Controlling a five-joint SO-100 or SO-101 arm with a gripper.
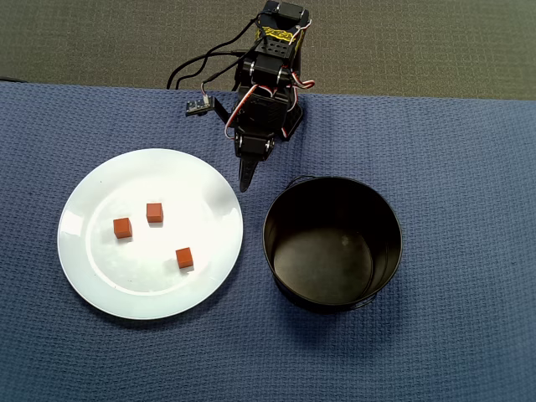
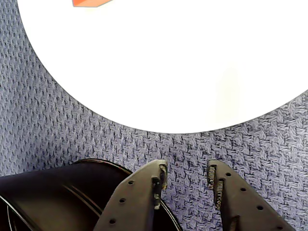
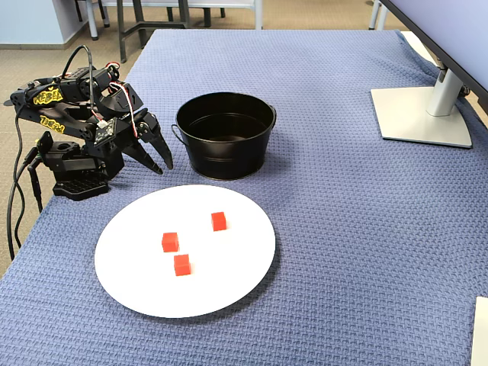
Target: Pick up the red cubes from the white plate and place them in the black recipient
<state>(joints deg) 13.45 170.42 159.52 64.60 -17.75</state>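
Note:
Three red cubes (image 1: 122, 228) (image 1: 154, 213) (image 1: 184, 258) lie apart on the white plate (image 1: 100, 276), at the left of the overhead view. The black recipient (image 1: 272, 251) stands empty to the plate's right. My gripper (image 1: 244, 186) is folded back near the arm's base, pointing down over the blue cloth between plate and pot. In the wrist view the gripper (image 2: 186, 168) is open with only cloth between its fingers. There the plate (image 2: 168, 62) is ahead, the pot (image 2: 57, 192) lower left, and a sliver of a cube (image 2: 89, 2) shows at the top edge.
A blue woven cloth (image 3: 358, 229) covers the table. A monitor foot (image 3: 423, 114) stands at the far right of the fixed view. The arm's base (image 3: 72, 179) and its cables (image 3: 15, 206) sit at the table's left edge.

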